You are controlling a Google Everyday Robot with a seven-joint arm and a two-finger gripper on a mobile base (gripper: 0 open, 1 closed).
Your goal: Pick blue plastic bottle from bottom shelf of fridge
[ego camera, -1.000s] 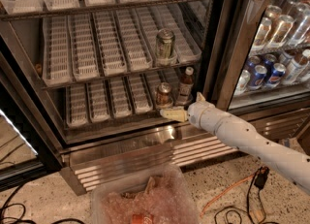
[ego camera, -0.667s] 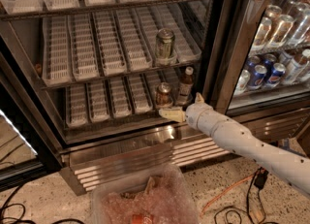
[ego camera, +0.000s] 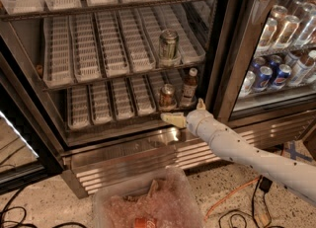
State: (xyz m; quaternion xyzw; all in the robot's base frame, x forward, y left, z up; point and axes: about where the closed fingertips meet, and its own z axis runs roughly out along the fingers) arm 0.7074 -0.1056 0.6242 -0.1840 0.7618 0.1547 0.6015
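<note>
The blue plastic bottle (ego camera: 189, 87) stands upright at the right end of the bottom shelf (ego camera: 106, 104) of the fridge (ego camera: 228, 54). It has a dark body, a white cap and a pale label. A copper-brown can (ego camera: 167, 96) stands just left of it. My gripper (ego camera: 186, 112) is open and empty. It hovers at the shelf's front edge, just below and in front of the bottle and apart from it. One finger points left under the can and the other points up beside the bottle's base.
A taller green-silver can (ego camera: 169, 45) stands on the shelf above. The ribbed steel sill (ego camera: 143, 154) runs below the bottom shelf. A clear bin (ego camera: 148, 203) sits on the floor in front. A glass compartment of cans (ego camera: 272, 74) is at right. Cables (ego camera: 232, 202) lie on the floor.
My gripper and arm have shifted slightly left and down along the shelf's front edge. The bottle and cans have not moved.
</note>
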